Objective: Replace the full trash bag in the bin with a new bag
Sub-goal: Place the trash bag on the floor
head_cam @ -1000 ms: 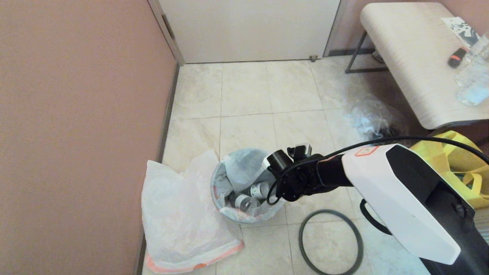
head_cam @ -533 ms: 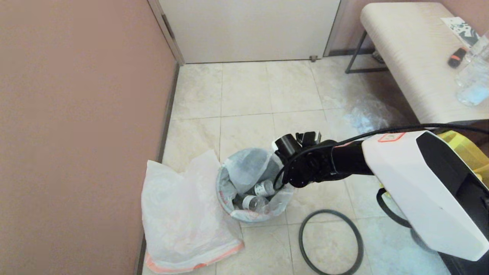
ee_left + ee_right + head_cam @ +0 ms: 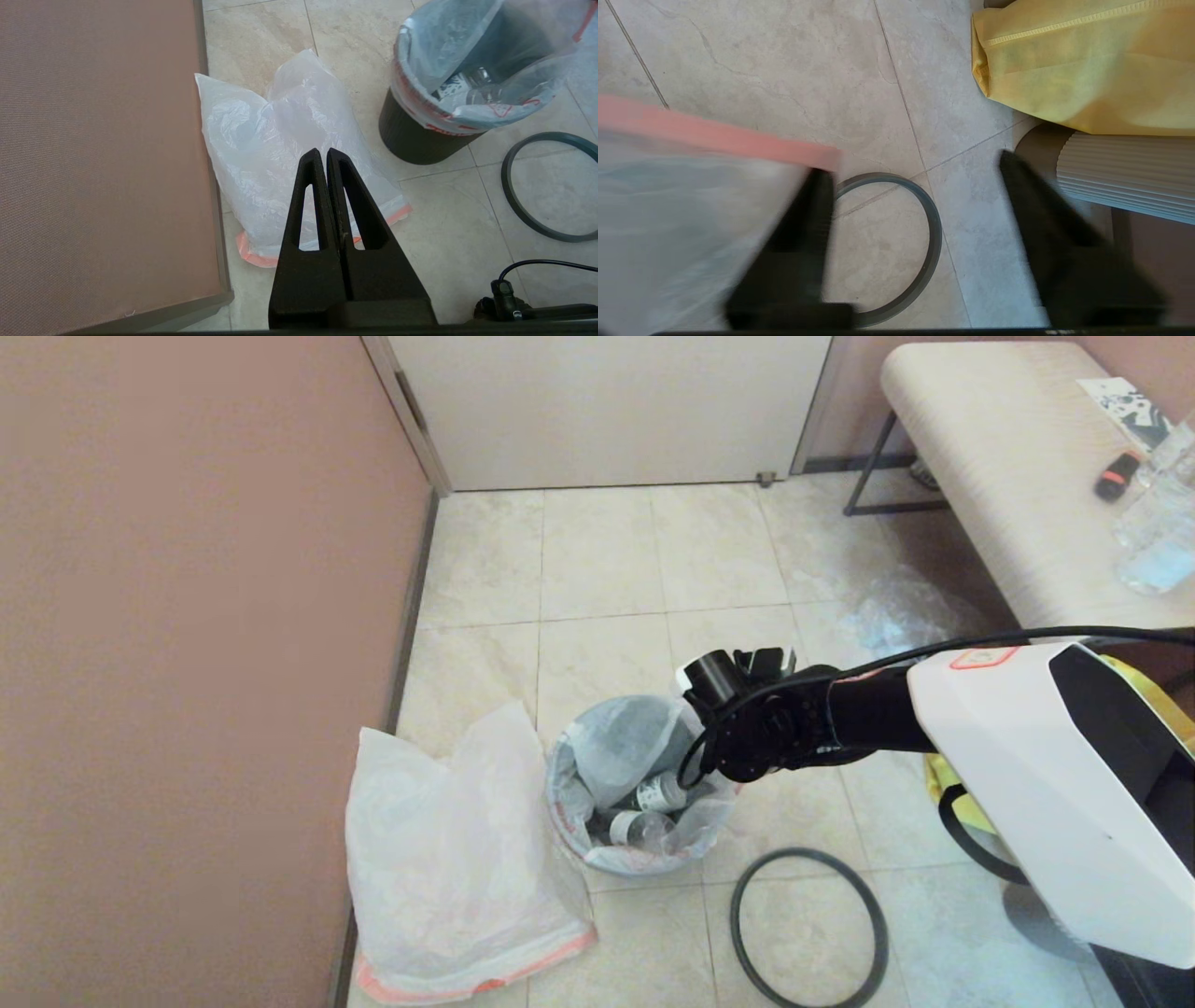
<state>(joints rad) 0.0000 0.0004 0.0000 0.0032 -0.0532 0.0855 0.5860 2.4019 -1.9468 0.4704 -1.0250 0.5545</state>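
Even soft indoor light, no harsh glare; head and left wrist views sharp; right wrist view motion-blurred, right gripper [image 3: 915, 172] fingers [image 3: 794, 261] and plastic bag [image 3: 682, 224] smeared; faint floor [image 3: 607, 569] shadows.

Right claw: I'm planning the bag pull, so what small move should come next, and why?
Probably close the right claw on the full bag's edge. Its jaws stand apart at the bin's rim with the bag's orange-edged film beside one finger, and the hoop is already off.
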